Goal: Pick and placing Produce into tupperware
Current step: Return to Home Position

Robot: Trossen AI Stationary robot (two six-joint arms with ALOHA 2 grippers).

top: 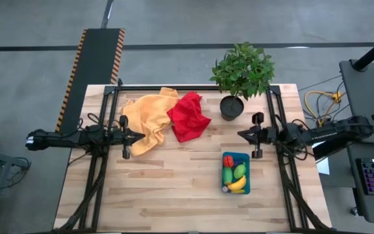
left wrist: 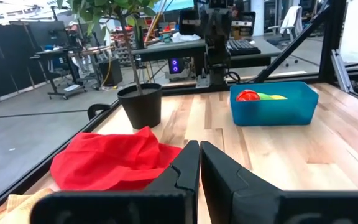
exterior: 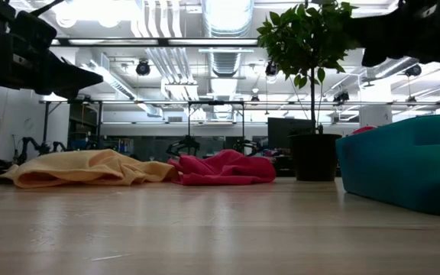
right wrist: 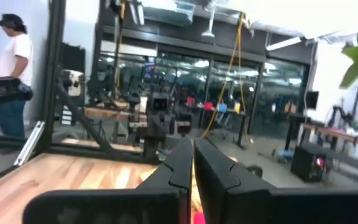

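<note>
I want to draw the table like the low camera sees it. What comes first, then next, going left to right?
orange-yellow cloth → red cloth → black plant pot → teal tupperware. The left gripper and right gripper are shut and empty; the arms hang above these things, so I skip them.

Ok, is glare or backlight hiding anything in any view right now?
High view: even light, the tupperware and its produce read plainly. Low view: the ceiling lights glare, and the plant is backlit and dark. Right wrist view: a bright ceiling patch washes out.
</note>
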